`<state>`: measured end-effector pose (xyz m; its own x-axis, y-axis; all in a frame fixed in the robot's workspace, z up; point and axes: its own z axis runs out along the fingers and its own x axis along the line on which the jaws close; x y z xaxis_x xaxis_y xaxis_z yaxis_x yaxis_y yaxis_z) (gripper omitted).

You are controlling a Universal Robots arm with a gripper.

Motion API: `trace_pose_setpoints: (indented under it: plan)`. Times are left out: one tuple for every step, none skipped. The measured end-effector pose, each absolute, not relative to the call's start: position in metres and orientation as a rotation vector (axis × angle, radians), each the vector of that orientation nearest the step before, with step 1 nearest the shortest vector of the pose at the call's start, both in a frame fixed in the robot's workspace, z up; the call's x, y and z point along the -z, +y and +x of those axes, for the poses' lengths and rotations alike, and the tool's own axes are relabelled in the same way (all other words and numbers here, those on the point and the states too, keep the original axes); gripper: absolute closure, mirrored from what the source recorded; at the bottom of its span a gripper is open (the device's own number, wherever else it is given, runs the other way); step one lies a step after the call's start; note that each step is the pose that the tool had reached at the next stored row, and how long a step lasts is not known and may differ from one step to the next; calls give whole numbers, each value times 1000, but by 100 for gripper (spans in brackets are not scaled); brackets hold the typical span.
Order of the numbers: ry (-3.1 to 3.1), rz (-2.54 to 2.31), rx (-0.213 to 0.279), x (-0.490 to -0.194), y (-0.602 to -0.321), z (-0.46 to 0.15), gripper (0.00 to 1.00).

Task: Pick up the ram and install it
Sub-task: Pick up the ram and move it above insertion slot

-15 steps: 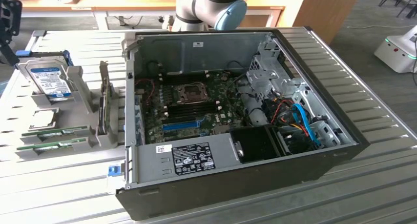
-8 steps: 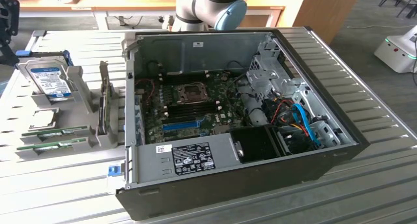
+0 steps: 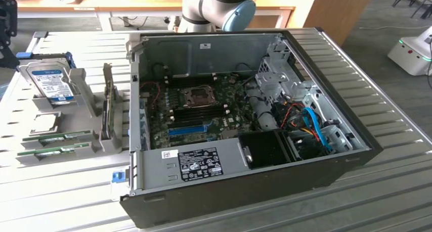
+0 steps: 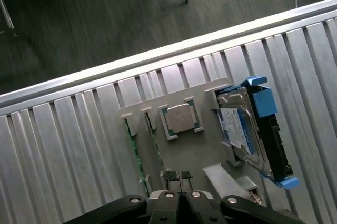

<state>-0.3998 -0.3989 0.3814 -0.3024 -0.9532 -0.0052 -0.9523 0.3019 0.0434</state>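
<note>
Ram's not picked up yet: two long thin green circuit-board ram sticks point(image 3: 59, 137) stand on edge, side by side, in slots of the flat grey plastic holder point(image 3: 34, 160). My gripper point(image 4: 178, 175) hangs above that holder, black fingers pinched together on nothing, tips just beside the sticks. Next along the holder there's a square silver CPU chip point(image 3: 42, 122), then a silver hard drive with a blue label point(image 3: 48, 81). The holder sits on the ribbed metal table point(image 3: 385, 191), to the exterior view's left of the open black PC case point(image 3: 270, 184).
</note>
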Motion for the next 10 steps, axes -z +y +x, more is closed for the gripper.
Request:
trace_pose_setpoints:
  plan:
    - [-2506, 1858, 59, -381, -399, -400, 89]
    - [-2494, 1873, 59, -381, -399, -400, 89]
    - [-2482, 1888, 59, -381, -399, -400, 89]
    - [-2470, 1904, 59, -381, -399, -400, 89]
    - [-2458, 1919, 58, -381, -399, -400, 89]
    - [-2445, 1936, 58, -381, -399, -400, 89]
    - [-2433, 1951, 58, -381, -399, -400, 89]
    - [-2422, 1964, 58, -381, -399, -400, 89]
    - [-2416, 1970, 58, -381, -399, -400, 89]
    - [-2416, 1970, 58, -381, -399, -400, 89]
